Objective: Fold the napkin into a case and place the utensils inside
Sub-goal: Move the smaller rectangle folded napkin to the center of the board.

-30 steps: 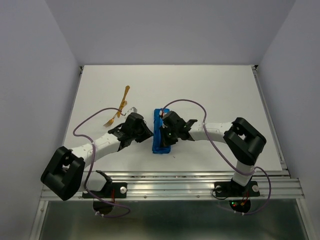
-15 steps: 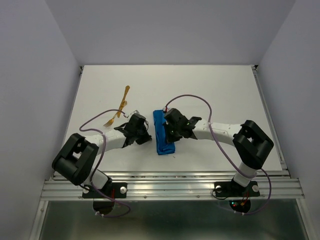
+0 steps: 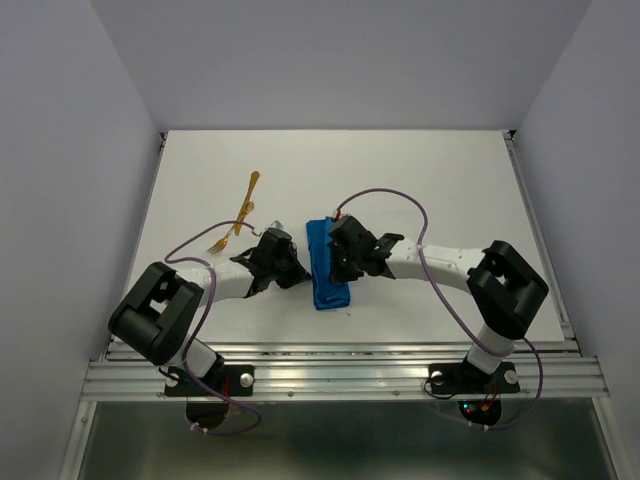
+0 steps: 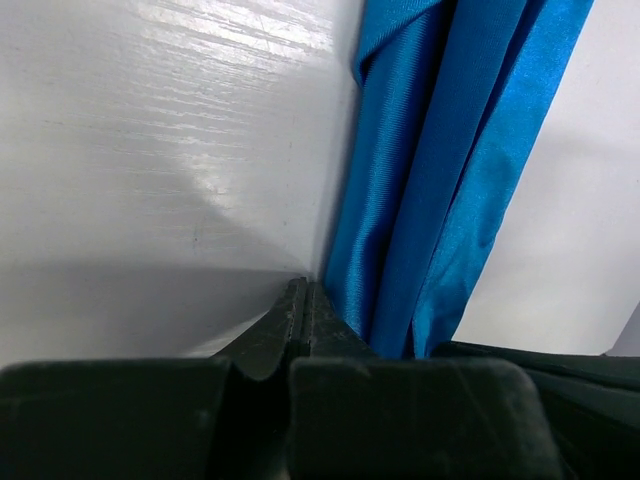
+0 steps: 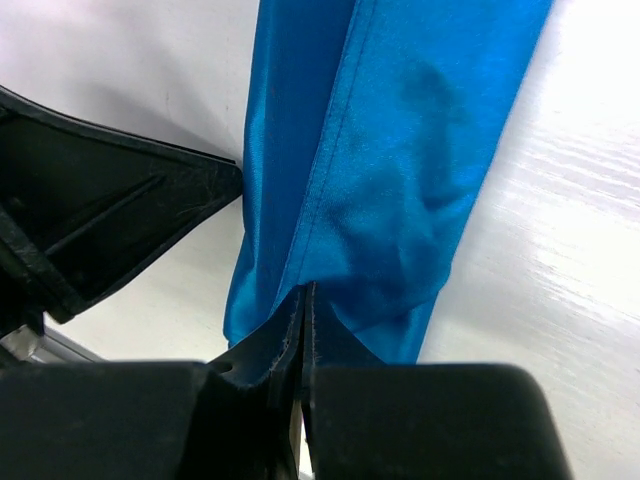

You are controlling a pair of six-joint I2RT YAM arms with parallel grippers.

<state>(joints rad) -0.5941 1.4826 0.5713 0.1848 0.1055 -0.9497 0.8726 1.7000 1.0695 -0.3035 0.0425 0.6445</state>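
Observation:
The bright blue napkin (image 3: 327, 268) lies folded into a narrow strip, the case, near the table's middle front. My left gripper (image 3: 296, 272) is shut at the strip's left edge. In the left wrist view its tips (image 4: 304, 287) touch the cloth (image 4: 430, 180), with no cloth seen between them. My right gripper (image 3: 338, 262) is shut too, and its tips (image 5: 305, 292) rest on top of the napkin (image 5: 400, 150). The golden-orange utensils (image 3: 247, 200) lie crossed to the far left, the fork (image 3: 222, 241) nearest my left arm. Nothing lies inside the case.
The white table (image 3: 450, 190) ends at a metal rail (image 3: 340, 372) in front, with grey walls on three sides. Purple cables (image 3: 385, 200) loop over both arms. In the right wrist view the left gripper's black body (image 5: 100, 220) sits close beside the napkin.
My left gripper has shut from slightly open and its arm has folded closer to its base. The right gripper has shifted slightly right, and more of the napkin shows.

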